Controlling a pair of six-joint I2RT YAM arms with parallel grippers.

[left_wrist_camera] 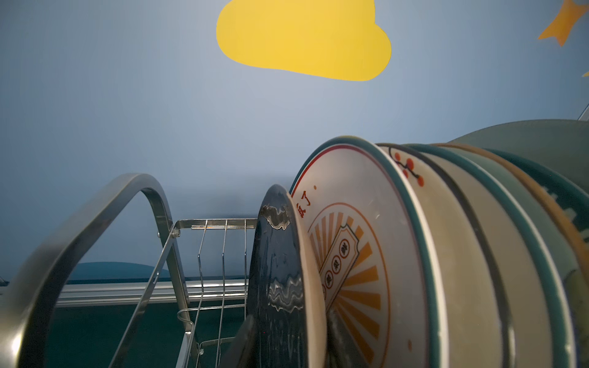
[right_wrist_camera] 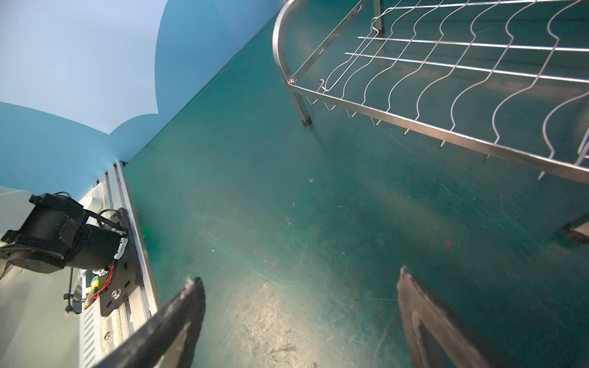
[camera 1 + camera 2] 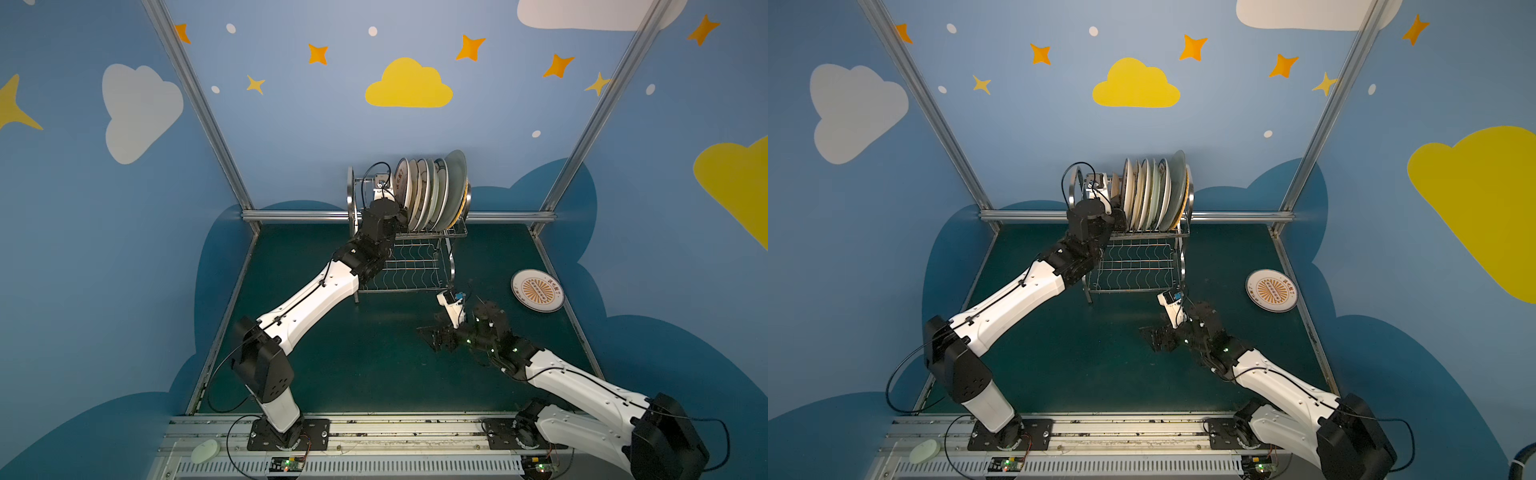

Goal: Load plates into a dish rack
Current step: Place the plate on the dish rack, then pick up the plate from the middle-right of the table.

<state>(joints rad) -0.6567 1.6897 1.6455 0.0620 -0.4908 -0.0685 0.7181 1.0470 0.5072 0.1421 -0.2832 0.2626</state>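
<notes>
Two arms out: my left arm [image 3: 316, 299] reaches the dish rack [image 2: 446, 135]'s top tier, jaws straddling the navy plate [image 1: 277, 286], grip unclear; my right arm [image 3: 582, 382] crouches low over the surface [image 2: 287, 223], jaws spread, empty.

The dish rack [image 3: 415, 266] is bright polished steel, thin wire and mirror-like flat bar. The plates [image 3: 432, 195] in it look like glazed ceramic, smooth and glossy. The dark navy plate [image 1: 277, 286] shines with silvery marbled streaks. The counter [image 2: 287, 207] is matt green, scratched and scuffed pale in patches. The right end effector [image 2: 299, 280] has matt black fingers [image 2: 181, 318], rough at the tips.
</notes>
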